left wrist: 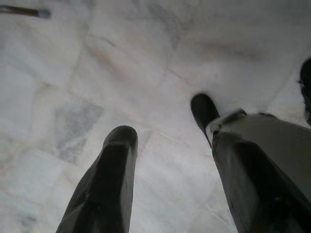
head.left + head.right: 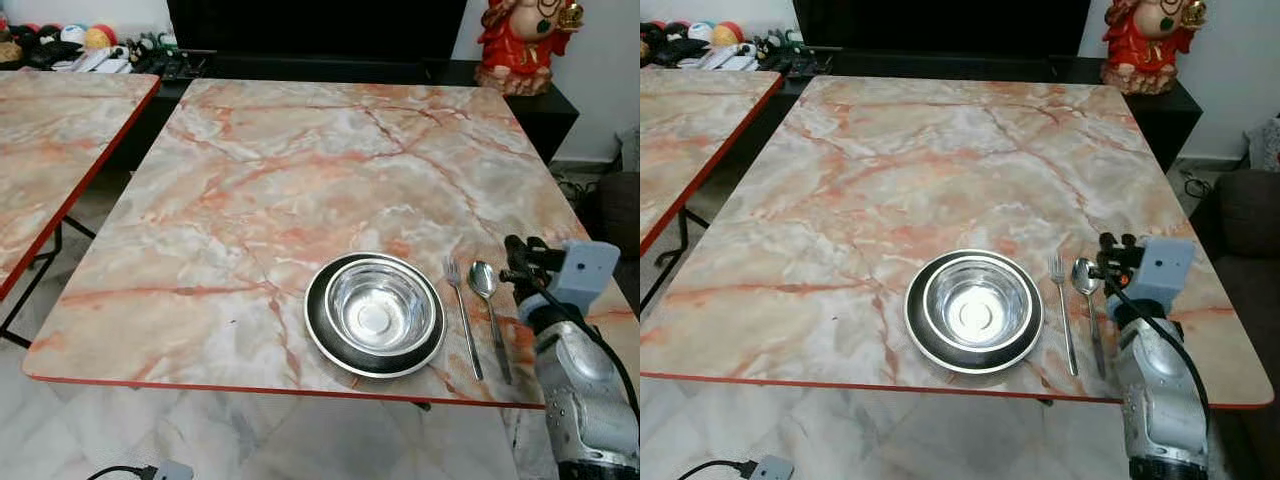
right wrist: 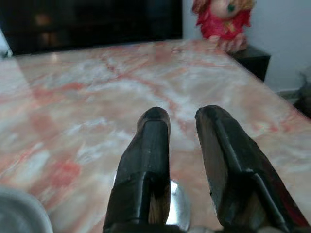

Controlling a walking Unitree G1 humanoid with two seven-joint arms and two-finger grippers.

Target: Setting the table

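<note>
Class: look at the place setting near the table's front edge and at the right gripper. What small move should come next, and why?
Probably draw the right gripper back and up, off the table. The steel bowl already sits on the black round plate, with the silver fork and silver spoon lying side by side to its right. The gripper is open and empty above the spoon.

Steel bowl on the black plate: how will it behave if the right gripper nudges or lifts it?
The shiny round steel bowl looks thin-walled, so probably light and stiff. Its polished surface likely makes it slippery; a side push may skate it across the black round plate rather than tip it, given its low, wide shape. The right gripper hovers above the silver spoon, jaws slightly apart.
</note>
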